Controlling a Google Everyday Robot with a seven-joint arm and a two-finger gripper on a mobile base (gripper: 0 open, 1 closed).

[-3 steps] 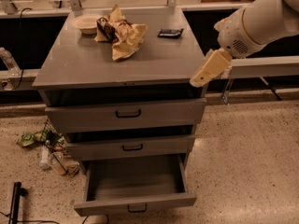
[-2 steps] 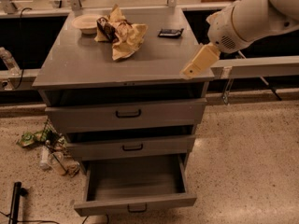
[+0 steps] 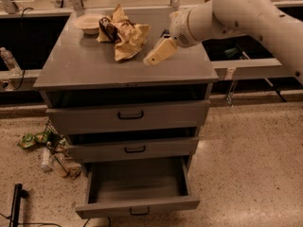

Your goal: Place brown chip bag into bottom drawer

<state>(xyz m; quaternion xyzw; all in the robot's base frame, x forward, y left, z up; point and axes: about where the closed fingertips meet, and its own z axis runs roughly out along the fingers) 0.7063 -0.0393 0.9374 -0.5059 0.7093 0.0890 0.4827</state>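
The brown chip bag (image 3: 124, 36) lies crumpled on the cabinet top (image 3: 85, 65), touching the white bowl (image 3: 88, 22); the gripper (image 3: 158, 54) hovers just beside it, spread or closed I cannot tell; the bottom drawer (image 3: 137, 204) stands open

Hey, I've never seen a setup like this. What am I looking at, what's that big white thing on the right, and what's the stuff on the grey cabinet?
The big white thing is a robot arm reaching in from the right. Its yellowish tip is the gripper, the part that grasps. It hangs over the cabinet top, just right of the brown chip bag, and nothing shows in it. There is only one view, taken from above and in front of the cabinet. On top lie the crumpled bag and, to its left, a white bowl. Below are three drawers; the bottom drawer is pulled furthest out. Some litter lies on the floor at the left.
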